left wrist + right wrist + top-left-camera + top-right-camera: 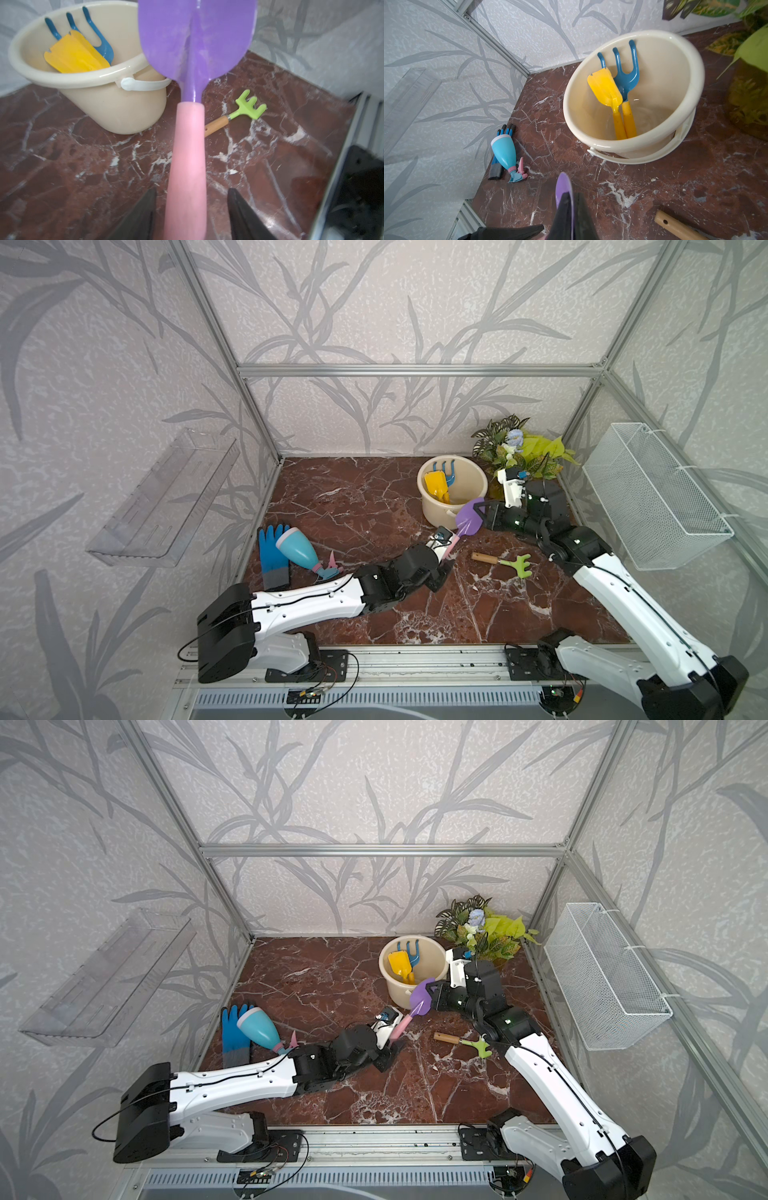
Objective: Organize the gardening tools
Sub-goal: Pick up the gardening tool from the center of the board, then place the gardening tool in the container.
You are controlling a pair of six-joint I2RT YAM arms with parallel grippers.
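Trowel is up off the table, just beside the bucket, w/ both arms at it. R gripper is clamped tight on the edge of the purple blade. L gripper is loose: its fingers stand apart on both sides of the pink handle, not touching it. Looks like a hand-off, L to R. To do it well, L should back straight off along the handle w/o bumping it, bc R only pinches a thin, slick blade & the long handle could make it swing. Then R can lift it over the rim & set it in. Bucket has the fork & shovel in it, handles down. Rake & spray bottle lie on the table. Basket & shelf on the walls: nothing shows in them.
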